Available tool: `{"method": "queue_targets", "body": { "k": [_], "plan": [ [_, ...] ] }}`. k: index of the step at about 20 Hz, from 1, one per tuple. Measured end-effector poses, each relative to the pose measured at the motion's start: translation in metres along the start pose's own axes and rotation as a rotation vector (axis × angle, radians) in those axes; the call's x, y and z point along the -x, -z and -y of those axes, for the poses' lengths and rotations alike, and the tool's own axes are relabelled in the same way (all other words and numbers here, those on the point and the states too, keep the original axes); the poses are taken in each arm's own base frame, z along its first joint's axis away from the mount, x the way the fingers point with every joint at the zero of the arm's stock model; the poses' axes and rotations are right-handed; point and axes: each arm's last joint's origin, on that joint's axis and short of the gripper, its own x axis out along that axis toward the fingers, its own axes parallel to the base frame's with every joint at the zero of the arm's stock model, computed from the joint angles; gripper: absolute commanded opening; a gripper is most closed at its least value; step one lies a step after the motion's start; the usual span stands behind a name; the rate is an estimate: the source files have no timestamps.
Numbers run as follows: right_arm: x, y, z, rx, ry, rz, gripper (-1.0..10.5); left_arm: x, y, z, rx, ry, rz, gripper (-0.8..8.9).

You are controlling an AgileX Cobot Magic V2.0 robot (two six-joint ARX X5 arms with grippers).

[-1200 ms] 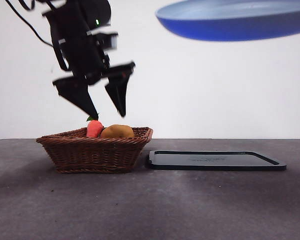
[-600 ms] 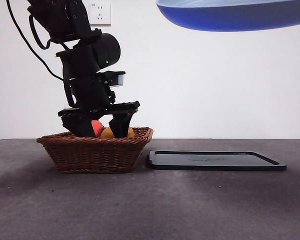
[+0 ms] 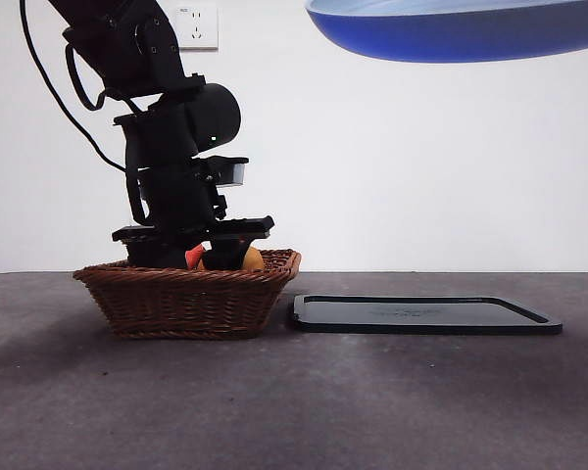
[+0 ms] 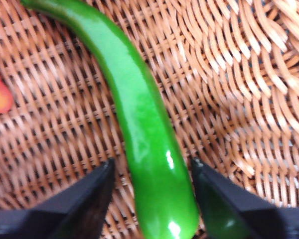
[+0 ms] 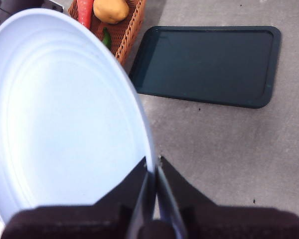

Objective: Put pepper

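The glossy green pepper (image 4: 144, 149) lies on the woven floor of the brown basket (image 3: 186, 294). My left gripper (image 4: 152, 163) is down inside the basket, open, with one jaw on each side of the pepper near its rounded end. In the front view this gripper (image 3: 198, 257) sinks behind the basket rim and the pepper is hidden. The right wrist view shows a bit of the pepper (image 5: 106, 38) by the basket wall. My right gripper (image 5: 153, 172) is shut on the rim of the blue plate (image 5: 65, 114) and holds it high in the air (image 3: 461, 29).
A red-orange item (image 5: 85, 12) and a tan potato-like item (image 5: 111, 10) also lie in the basket. A flat black tray (image 3: 421, 315) sits on the grey table just beside the basket, under the raised plate.
My left gripper has come down from above the basket into it, and its jaws now stand around the pepper. The plate has risen slightly.
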Motion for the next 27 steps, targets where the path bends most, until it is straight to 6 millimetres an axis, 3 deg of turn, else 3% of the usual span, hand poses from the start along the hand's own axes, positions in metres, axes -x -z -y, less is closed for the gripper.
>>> {"method": "queue_targets", "body": {
  "k": [5,9,14,18,21,23,27],
  "plan": [
    [0.000,0.000,0.000,0.000,0.000,0.000,0.1,0.005,0.000,0.000,0.000,0.000,0.004,1.23],
    [-0.003,-0.001,0.001,-0.003,0.002,-0.012,0.1,0.027,-0.003,0.000,0.001,0.005,0.037,1.24],
    [-0.026,-0.008,0.006,-0.024,0.012,-0.086,0.1,0.090,-0.006,0.000,0.001,0.023,0.165,1.24],
    [-0.073,-0.023,0.018,-0.056,0.022,-0.150,0.1,0.161,0.004,0.010,-0.030,0.101,0.302,1.24],
    [-0.116,-0.030,0.029,-0.115,0.031,-0.200,0.1,0.198,0.016,0.030,-0.098,0.236,0.365,1.24],
    [-0.141,-0.031,0.036,-0.158,0.036,-0.236,0.1,0.201,0.022,0.048,-0.150,0.300,0.342,1.24],
    [-0.162,-0.030,0.041,-0.229,0.003,-0.264,0.1,0.176,0.030,0.090,-0.267,0.351,0.223,1.24]
  ]
}}
